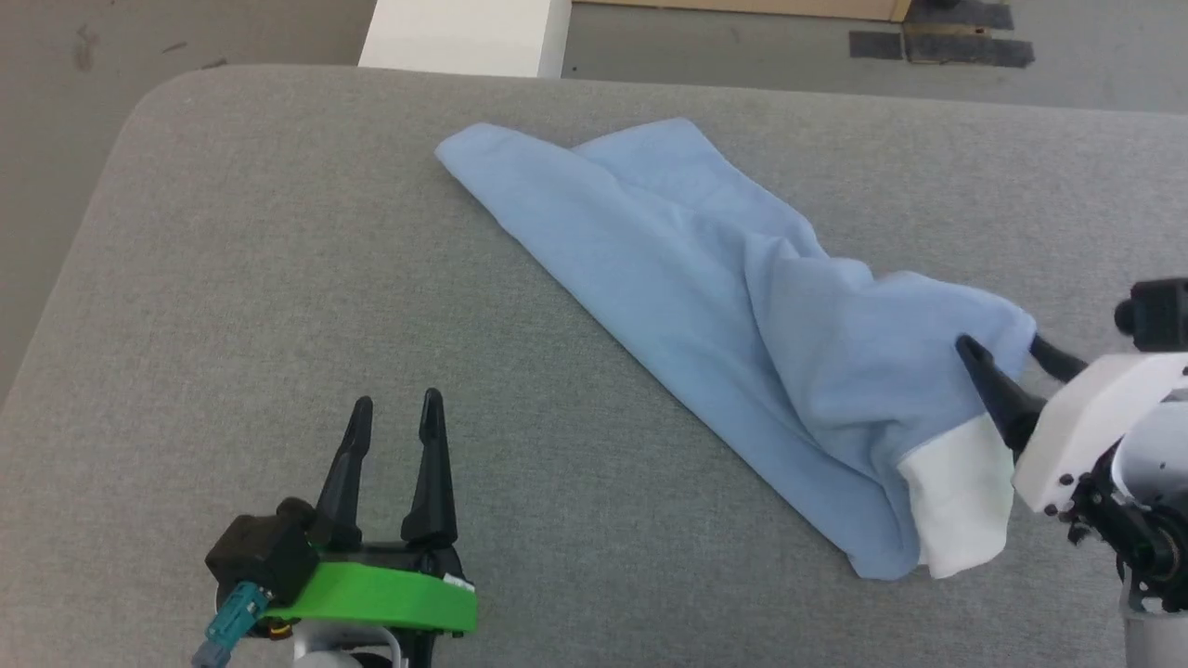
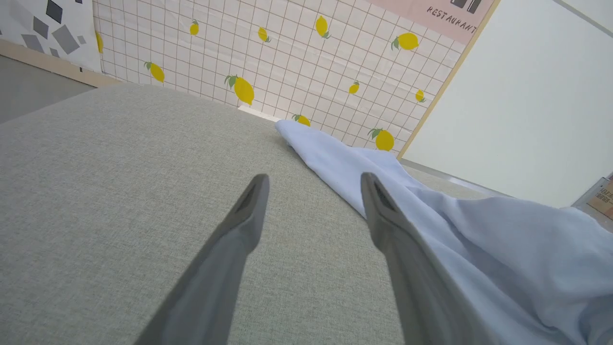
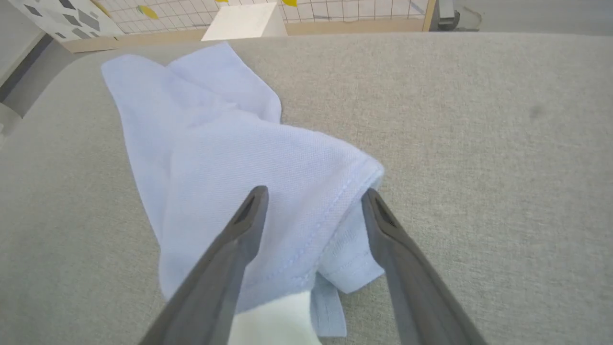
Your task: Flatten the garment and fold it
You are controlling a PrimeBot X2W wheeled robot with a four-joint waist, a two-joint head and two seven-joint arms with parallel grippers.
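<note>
The light blue T-shirt (image 1: 705,306) lies rumpled in a diagonal heap on the grey surface (image 1: 278,232), not yet flattened or folded. The right gripper (image 1: 1000,345) has its jaws released, straddling a hemmed edge. The left gripper (image 1: 396,405) gapes empty alongside. Nearly all the work looks still to do.

This looks like a staged robot test room, not a real home or eatery. A wide table (image 1: 278,278) covered in grey woven cloth, with rounded corners, stands on a bare grey floor (image 1: 56,139) marked with black tape patches (image 1: 965,46). Beyond its far edge stand printed backdrops: a tile grid with lemons (image 2: 287,62), a pink sign (image 2: 445,12) reading RESTAURANT, and a panel of grey shapes (image 2: 48,28).
</note>
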